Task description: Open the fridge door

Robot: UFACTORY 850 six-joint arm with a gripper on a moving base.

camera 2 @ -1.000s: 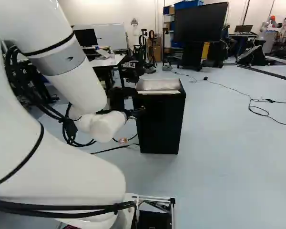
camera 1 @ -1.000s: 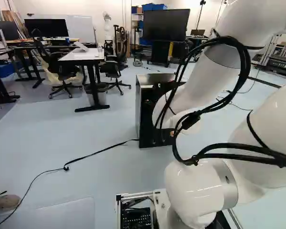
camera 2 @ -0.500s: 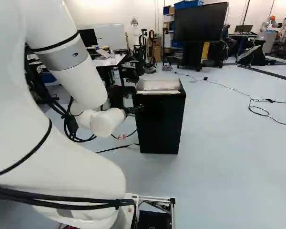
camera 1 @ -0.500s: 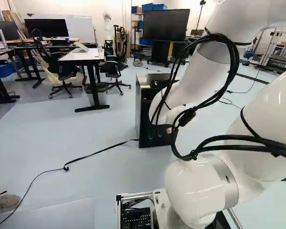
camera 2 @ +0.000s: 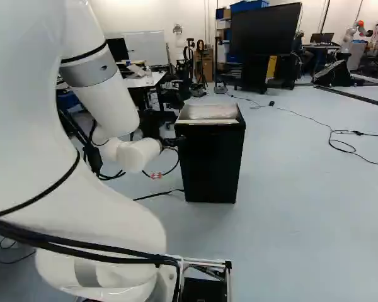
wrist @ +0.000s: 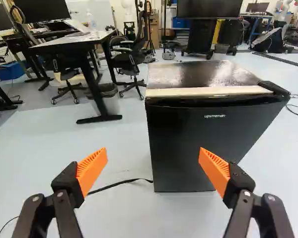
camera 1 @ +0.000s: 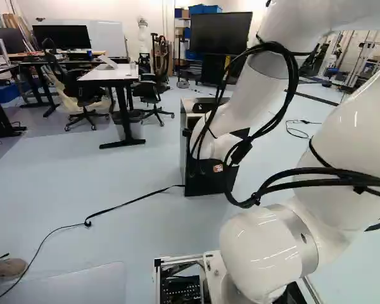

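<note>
The black fridge [camera 2: 213, 160] stands on the floor beyond my arm, its door [wrist: 201, 139] shut and facing the gripper in the wrist view. A pale strip runs along the door's top edge, with a black hinge cover [wrist: 273, 89] at one end. My gripper [camera 2: 174, 142] is level with the upper part of the fridge in the right base view, at its left edge. In the wrist view the gripper [wrist: 153, 161] stands open with nothing between its orange pads; one finger overlaps the door, the other shows against floor. The arm hides part of the fridge in the left base view.
A black cable [camera 1: 130, 201] runs over the floor to the fridge's foot. Left of the fridge are a white-topped desk [camera 1: 111, 74] and office chairs [camera 1: 150, 88]. A large screen [camera 2: 265, 29] stands behind. Another robot [camera 2: 353, 33] is far back at the right.
The arm has swung left in the left base view. In the right base view its wrist has shifted slightly left and up. Base and fridge have stayed put.
</note>
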